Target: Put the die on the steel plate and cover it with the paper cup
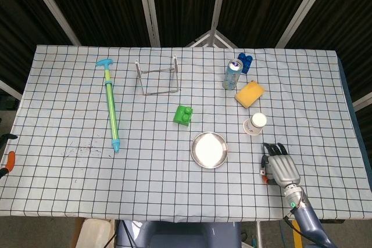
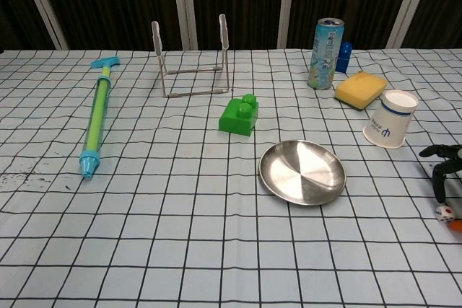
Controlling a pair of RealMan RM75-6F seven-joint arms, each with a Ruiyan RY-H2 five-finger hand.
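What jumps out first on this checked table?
Probably the shiny round steel plate near the table's middle, with a bright green toy brick just behind it. At the right edge, the robot's grey right hand rests by a tiny white die.

Robot test lab, gridded tablecloth [image 1: 70, 114] on table, dark curtain backdrop [image 1: 87, 4], metal frame struts [image 1: 148, 7]
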